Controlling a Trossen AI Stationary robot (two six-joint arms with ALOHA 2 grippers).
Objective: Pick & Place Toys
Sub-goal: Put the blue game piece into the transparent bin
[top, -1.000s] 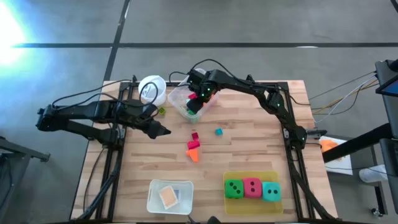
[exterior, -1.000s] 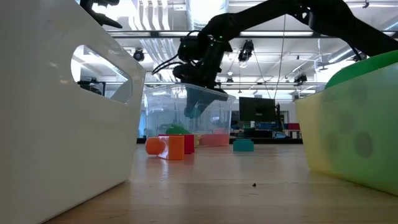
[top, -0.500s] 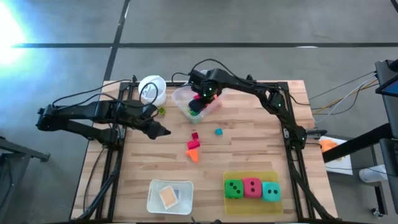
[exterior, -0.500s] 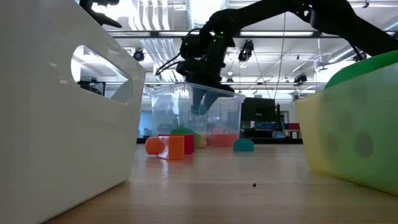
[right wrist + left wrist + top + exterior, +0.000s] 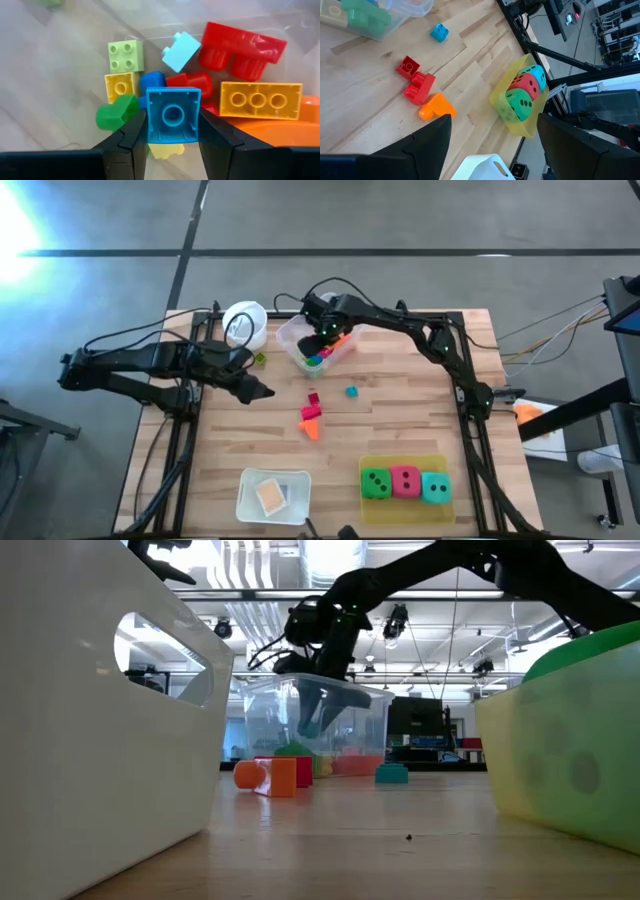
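Wooden table [image 5: 400, 430] shows no writing; right jaws clamp blue block [image 5: 173, 115]; left jaws parted, empty

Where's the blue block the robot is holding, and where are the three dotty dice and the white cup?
blue block [image 5: 173, 116], right wrist view, middle of its hollow underside.
three dotted dice [image 5: 405, 481], high view, top face of the red middle one.
white cup [image 5: 246, 326], high view, its rim.

Middle of the table [image 5: 400, 425] was mostly open, only two red blocks [image 5: 313, 399], an orange block [image 5: 311, 421] and a small blue block [image 5: 351, 391] sat there. The clear tub [image 5: 290, 340] was crowded: right gripper [image 5: 322, 348] plus a block pile.
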